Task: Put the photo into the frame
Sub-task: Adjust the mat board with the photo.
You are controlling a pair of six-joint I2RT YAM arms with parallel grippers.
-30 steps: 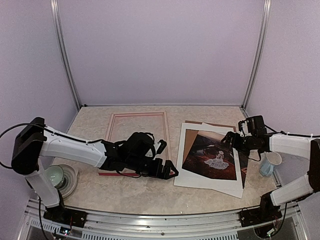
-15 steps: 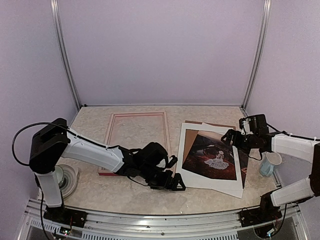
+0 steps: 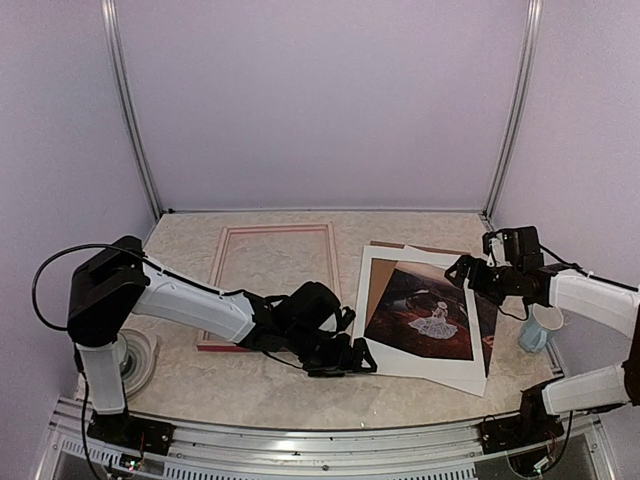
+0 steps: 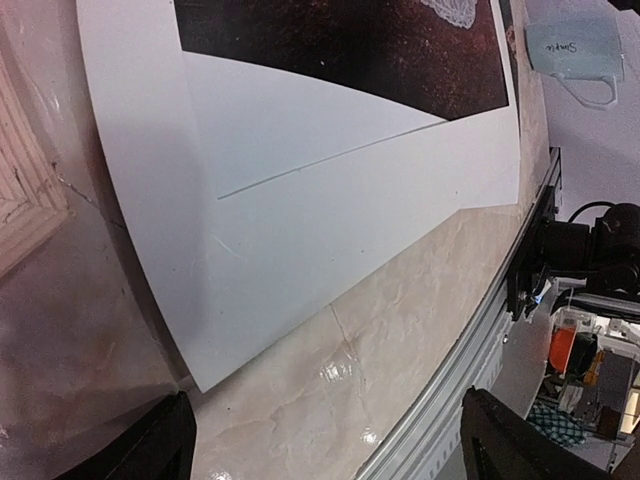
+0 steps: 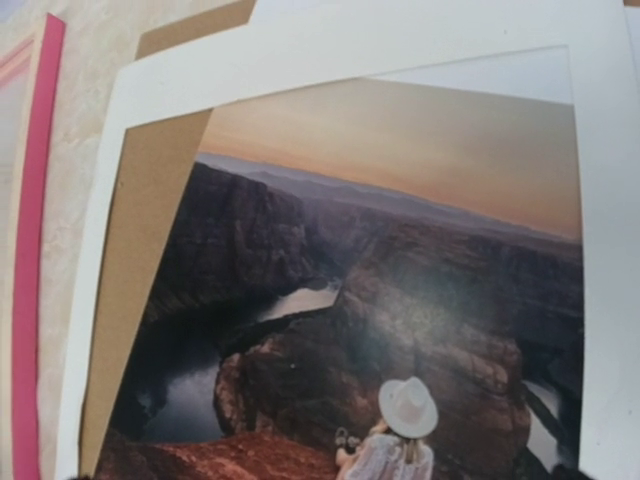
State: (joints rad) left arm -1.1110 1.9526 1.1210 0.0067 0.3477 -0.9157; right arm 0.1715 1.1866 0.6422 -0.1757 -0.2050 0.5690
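The photo point(image 3: 425, 310), a dark canyon print with a small white figure, lies right of centre under a white mat point(image 3: 400, 355) set askew over it. In the right wrist view the photo point(image 5: 400, 300) fills the picture and no fingers show. The pink frame point(image 3: 275, 275) lies flat to the left, empty. My left gripper point(image 3: 360, 360) sits low on the table at the mat's near-left corner, open; in the left wrist view its fingertips point(image 4: 150, 450) stand wide apart around bare table beside that corner point(image 4: 200, 385). My right gripper point(image 3: 462, 272) hovers open over the photo's far right edge.
A brown backing board point(image 3: 440, 250) pokes out beneath the mat at the back. A pale mug point(image 3: 538, 328) stands right of the sheets. A dish point(image 3: 135, 355) sits at the near left behind my left arm. A metal rail point(image 3: 300, 425) runs along the table's near edge.
My left arm has stretched to the right, carrying its gripper from beside the frame to the mat's near-left corner. The right gripper has risen slightly.
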